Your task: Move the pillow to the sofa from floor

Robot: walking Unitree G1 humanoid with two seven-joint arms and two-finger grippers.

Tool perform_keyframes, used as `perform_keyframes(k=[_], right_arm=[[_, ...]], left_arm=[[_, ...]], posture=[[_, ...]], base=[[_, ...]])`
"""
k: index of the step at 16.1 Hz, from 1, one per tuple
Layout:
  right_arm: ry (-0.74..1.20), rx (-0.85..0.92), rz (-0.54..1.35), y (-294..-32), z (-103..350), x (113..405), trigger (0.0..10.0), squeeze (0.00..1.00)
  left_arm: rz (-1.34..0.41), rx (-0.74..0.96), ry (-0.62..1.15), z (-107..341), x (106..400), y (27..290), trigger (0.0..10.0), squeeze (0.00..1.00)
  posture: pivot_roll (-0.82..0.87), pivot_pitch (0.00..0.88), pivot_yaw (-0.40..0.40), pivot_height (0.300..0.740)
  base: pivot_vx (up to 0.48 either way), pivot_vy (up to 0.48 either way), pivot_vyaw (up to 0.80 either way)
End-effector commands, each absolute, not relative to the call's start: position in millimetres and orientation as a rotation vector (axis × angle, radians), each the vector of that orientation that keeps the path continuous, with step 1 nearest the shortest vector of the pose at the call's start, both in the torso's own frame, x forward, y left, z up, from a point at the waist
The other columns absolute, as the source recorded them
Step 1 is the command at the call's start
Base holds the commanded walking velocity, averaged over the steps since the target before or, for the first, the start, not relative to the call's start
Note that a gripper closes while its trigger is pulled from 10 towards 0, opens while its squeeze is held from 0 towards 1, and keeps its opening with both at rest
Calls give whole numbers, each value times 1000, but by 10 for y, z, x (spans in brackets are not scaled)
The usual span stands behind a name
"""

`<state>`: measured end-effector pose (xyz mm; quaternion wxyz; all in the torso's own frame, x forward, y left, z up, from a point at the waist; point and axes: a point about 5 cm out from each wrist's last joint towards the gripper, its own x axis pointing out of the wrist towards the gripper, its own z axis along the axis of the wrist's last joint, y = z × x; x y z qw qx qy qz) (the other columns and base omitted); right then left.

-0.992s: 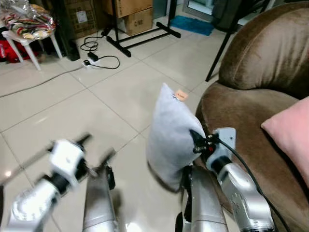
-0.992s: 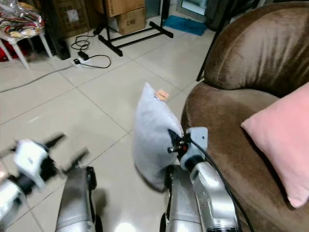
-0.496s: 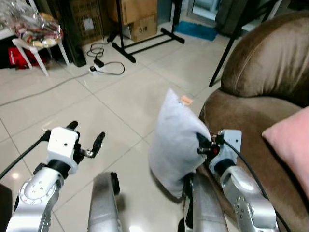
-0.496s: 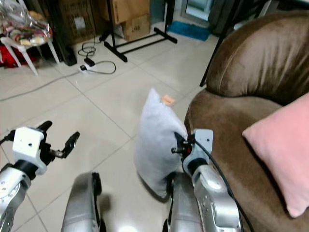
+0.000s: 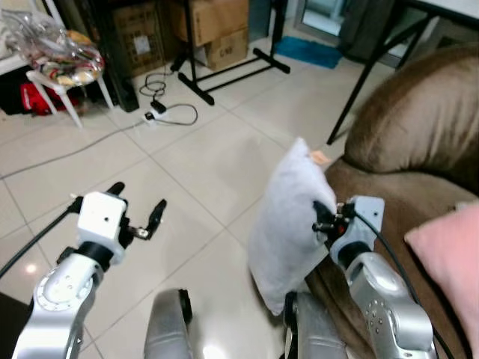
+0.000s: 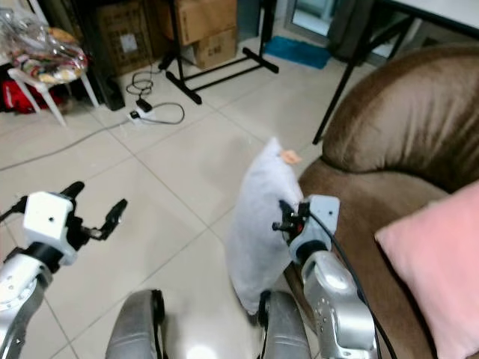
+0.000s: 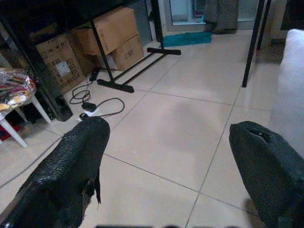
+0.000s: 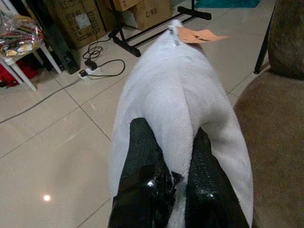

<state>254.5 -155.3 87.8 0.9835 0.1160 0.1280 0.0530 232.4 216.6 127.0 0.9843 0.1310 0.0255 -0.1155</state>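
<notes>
Grey and plump, the pillow (image 5: pixel 288 224) hangs upright in the right hand (image 8: pixel 164 187), whose two black fingers (image 8: pixel 142 156) pinch a fold of its fabric near the lower middle. It sits off the floor (image 5: pixel 194 157), just left of the brown sofa (image 5: pixel 404 149) and close against the seat's front edge. Its cover looks like plain, soft fleece, with a small orange tag (image 8: pixel 197 34) at the top corner. It is probably light and squashy, so it should sag around the grip and could slip from so narrow a pinch; a deeper bite on a thick fold would hold better. The left hand (image 5: pixel 135 217) hovers over the tiles, fingers spread and holding nothing. A pink cushion (image 5: pixel 449 258) lies on the sofa's right.
</notes>
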Motion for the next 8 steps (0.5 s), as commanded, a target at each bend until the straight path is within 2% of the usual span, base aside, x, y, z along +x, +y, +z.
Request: perform_keyframes(k=[1, 8], right_arm=[[196, 245, 104, -1559, 1019, 2587, 10000, 0], [155, 298, 79, -1544, 1139, 2640, 10000, 0]], left_arm=[[-235, 274, 47, 1257, 2327, 2128, 10000, 0], [-200, 298, 34, 1285, 2395, 2146, 10000, 0]], posture=[[29, 0, -16, 662], [31, 0, -5, 717]], base=[[0, 0, 0], [0, 0, 0]])
